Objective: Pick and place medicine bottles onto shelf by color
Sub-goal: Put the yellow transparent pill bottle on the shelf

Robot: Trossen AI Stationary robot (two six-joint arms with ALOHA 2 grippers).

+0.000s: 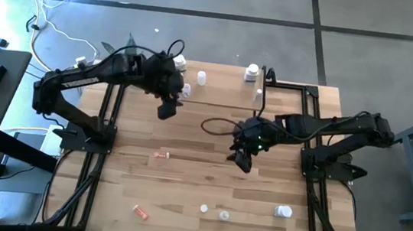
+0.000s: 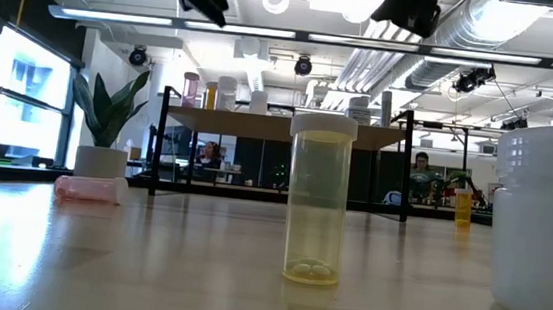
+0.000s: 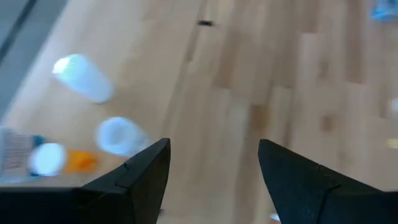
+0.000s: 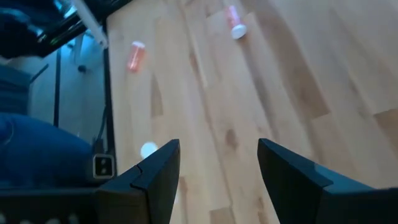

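Note:
My left gripper hangs open above the table's far left part, next to the shelf, with nothing between its fingers. On the wood below it are two white medicine bottles and an orange one with a white cap. My right gripper is open over the table's middle right and holds nothing. Beyond it lie two orange bottles. In the low view the shelf carries several bottles, and a clear capped bottle stands upright in front.
Near the front edge lie an orange bottle and three white ones. Another orange bottle lies mid-left. Black frame rails run along both table sides. A potted plant stands at the far left.

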